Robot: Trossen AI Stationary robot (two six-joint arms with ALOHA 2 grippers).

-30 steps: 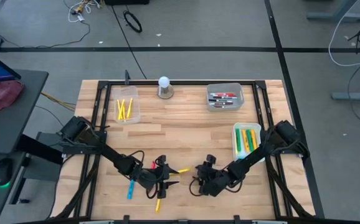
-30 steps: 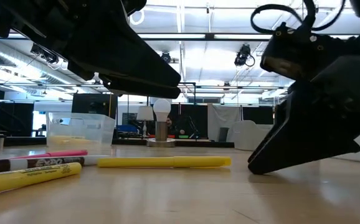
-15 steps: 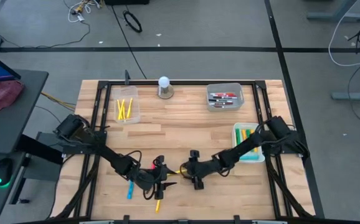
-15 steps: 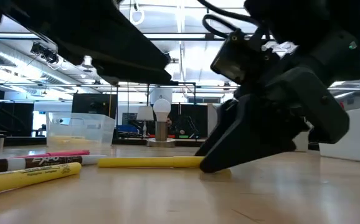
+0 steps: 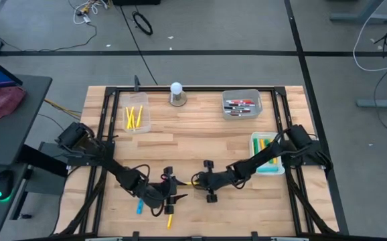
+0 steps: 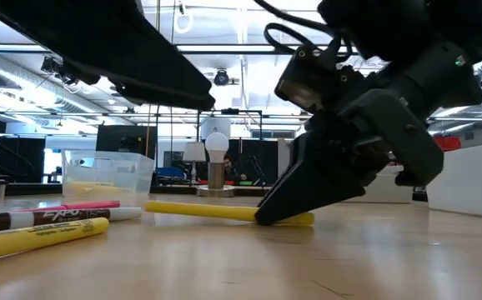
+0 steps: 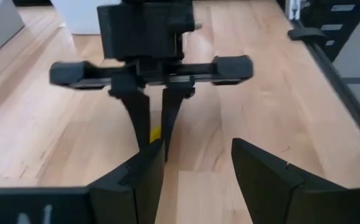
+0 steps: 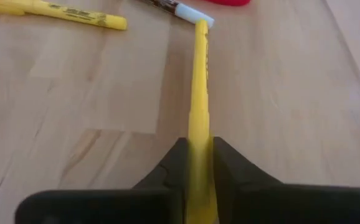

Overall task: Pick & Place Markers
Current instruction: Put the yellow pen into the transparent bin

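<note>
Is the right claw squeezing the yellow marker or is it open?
Squeezing. The right claw has both fingers pressed against the yellow marker.

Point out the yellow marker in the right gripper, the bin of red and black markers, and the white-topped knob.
yellow marker (image 8: pixel 199 93): right wrist view, mid-barrel ahead of the fingers.
bin of red and black markers (image 5: pixel 241 115): high view, near rim.
white-topped knob (image 5: pixel 176 88): high view, round white top.

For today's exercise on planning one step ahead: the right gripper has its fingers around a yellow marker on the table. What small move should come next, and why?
Probably a short lift straight up. The right gripper is closed on the yellow marker, which in the low view still lies on the table. Its far tip sits beside a white-capped marker, so rising first avoids dragging it.
</note>
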